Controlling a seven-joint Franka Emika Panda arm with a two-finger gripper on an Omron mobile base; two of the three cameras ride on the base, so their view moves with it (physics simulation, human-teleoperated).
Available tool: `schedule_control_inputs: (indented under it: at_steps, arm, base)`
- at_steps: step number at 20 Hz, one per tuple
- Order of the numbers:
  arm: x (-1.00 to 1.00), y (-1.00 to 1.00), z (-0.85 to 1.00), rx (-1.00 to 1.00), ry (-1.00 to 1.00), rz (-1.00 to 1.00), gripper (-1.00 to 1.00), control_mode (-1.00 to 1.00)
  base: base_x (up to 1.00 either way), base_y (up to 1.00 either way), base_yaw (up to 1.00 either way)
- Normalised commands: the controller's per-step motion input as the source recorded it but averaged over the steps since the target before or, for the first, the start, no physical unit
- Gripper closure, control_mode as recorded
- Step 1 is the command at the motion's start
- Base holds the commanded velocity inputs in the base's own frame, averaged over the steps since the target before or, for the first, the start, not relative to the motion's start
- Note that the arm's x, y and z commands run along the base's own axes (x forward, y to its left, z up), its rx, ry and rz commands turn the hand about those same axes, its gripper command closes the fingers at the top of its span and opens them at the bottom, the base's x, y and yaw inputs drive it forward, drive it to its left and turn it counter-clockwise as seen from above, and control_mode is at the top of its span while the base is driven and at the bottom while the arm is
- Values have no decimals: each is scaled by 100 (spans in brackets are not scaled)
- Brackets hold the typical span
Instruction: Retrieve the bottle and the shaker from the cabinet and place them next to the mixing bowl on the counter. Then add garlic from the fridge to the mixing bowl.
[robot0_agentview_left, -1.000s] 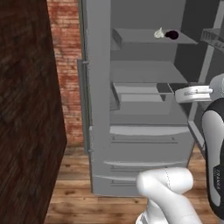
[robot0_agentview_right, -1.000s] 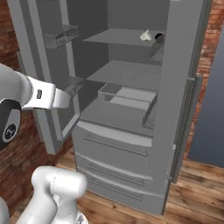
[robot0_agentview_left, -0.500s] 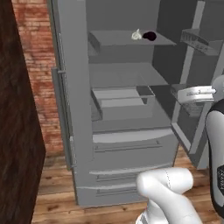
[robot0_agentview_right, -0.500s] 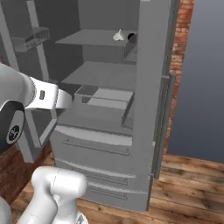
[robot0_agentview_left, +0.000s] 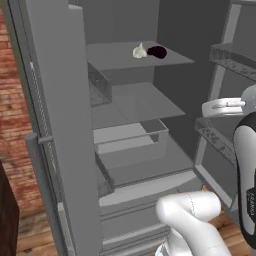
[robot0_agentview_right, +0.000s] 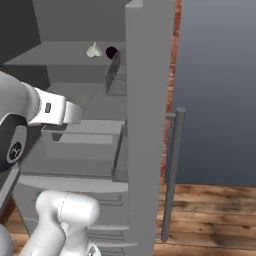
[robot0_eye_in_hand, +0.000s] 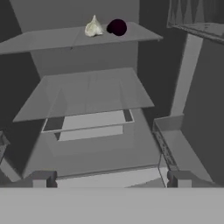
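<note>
stage: garlic fetch, fridge (robot0_agentview_left: 55, 150) open
garlic (robot0_eye_in_hand: 93, 27): on top shelf, untouched
pincer (robot0_eye_in_hand: 109, 178): wide, empty, well short of garlic
left: grasp, carry to bowl

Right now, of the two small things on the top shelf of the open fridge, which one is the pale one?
The garlic: a whitish bulb with a pointed tip, on the top shelf. The round dark object right beside it is nearly black.

The fridge (robot0_agentview_right: 147, 125) stands open; the garlic (robot0_agentview_right: 93, 50) lies beside a dark round item (robot0_agentview_right: 111, 52) on its upper shelf.
</note>
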Motion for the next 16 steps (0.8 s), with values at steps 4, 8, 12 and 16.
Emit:
schedule_control_inputs:
  at_steps: [4,8,12,16]
  arm:
    - [0,0,0,0,0,0,-100,100]
    - [0,0,0,0,0,0,-100,100]
    - [0,0,0,0,0,0,-100,100]
    - [0,0,0,0,0,0,-100,100]
  base:
    - [26,51,-8]
    - [52,42,0]
    - [88,0,1]
    - [100,0,1]
